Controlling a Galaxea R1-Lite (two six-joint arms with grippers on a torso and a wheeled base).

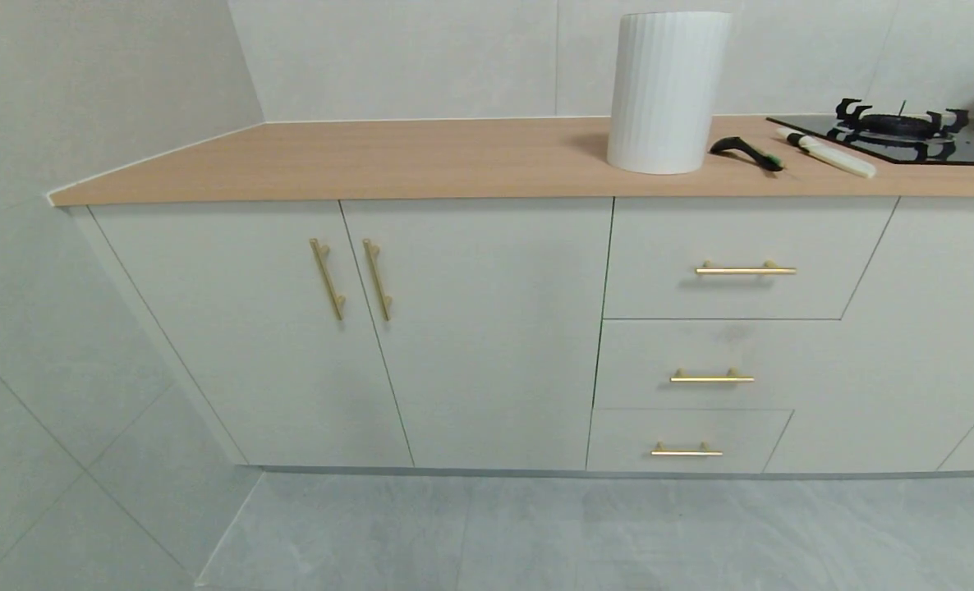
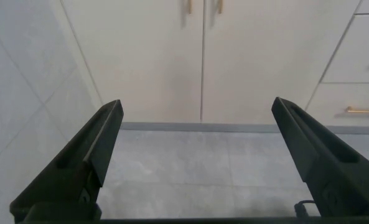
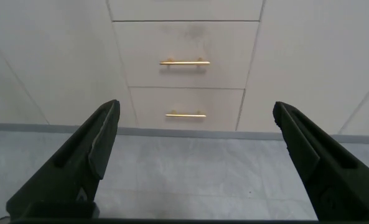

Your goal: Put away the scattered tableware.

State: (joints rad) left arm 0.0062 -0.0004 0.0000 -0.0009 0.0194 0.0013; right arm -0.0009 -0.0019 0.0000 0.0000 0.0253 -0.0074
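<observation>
Underfoot, grey tiled floor [image 1: 536, 533], meeting pale wall tiles on the left. Against the back wall, a long bench [image 1: 372, 160] with a wooden top and pale fronts. Under the top on the left, two cupboard doors [image 1: 470, 328], shut, upright gold handles side by side at the seam. Right of those, a stack of three drawers [image 1: 725, 246], all shut, each with a level gold bar handle. At the far right of the bench top, a black glass hob [image 1: 898, 135] with a dark pan support. Left of the hob, a tall white ribbed holder [image 1: 666, 90], upright.

Low before the cupboard doors, the left hand [image 2: 195, 109], fingers spread wide, gripping nothing. Low before the two lower drawers, the right hand [image 3: 195, 107], likewise spread wide.

Between holder and hob, flat on the wood, the scattered tableware: a white-handled utensil [image 1: 825, 153] with a green band, at the hob's near corner, touching or just beside, hard to tell; just beside the holder's foot, a smaller black-handled utensil [image 1: 746, 153] with a green tip.
</observation>
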